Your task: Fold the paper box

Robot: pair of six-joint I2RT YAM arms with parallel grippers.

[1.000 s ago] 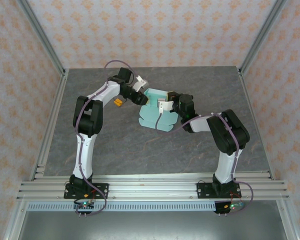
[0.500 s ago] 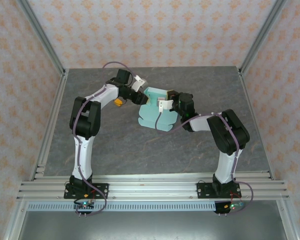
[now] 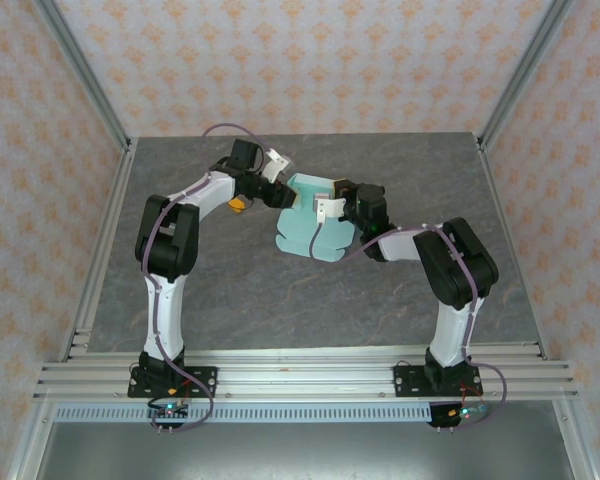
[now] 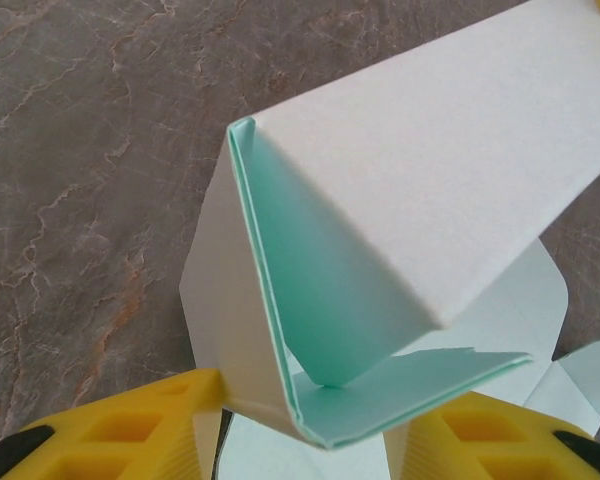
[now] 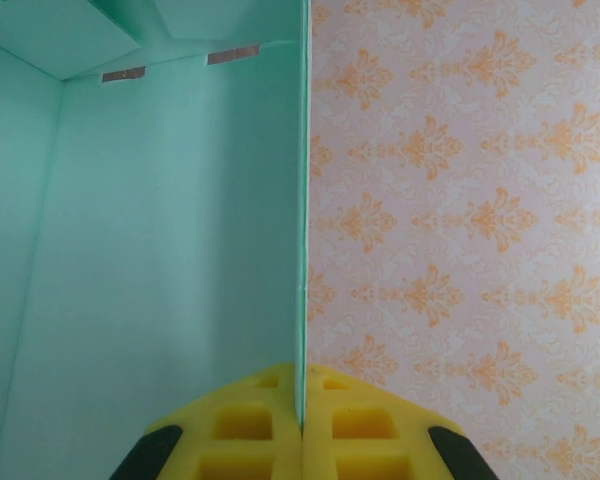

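Note:
The paper box (image 3: 315, 235), pale mint-green card partly folded up, sits at the table's middle back between both arms. My left gripper (image 3: 283, 190) comes at its left side. In the left wrist view its yellow fingers (image 4: 130, 430) press from both sides on a folded corner of the paper box (image 4: 430, 150), white outside and mint inside, and the left gripper (image 4: 305, 425) is part open around it. My right gripper (image 3: 327, 207) holds the box's right side. The right gripper (image 5: 302, 405) is shut on the thin edge of an upright panel of the paper box (image 5: 160, 250).
The grey marbled tabletop (image 3: 240, 290) lies open in front of the box. Metal frame posts (image 3: 90, 95) and patterned walls (image 3: 310, 60) close in the back and sides. A rail (image 3: 300, 380) runs along the near edge.
The left arm's elbow and wrist have shifted slightly left and toward the front. The right wrist has edged a little toward the back. The box has stayed almost in place.

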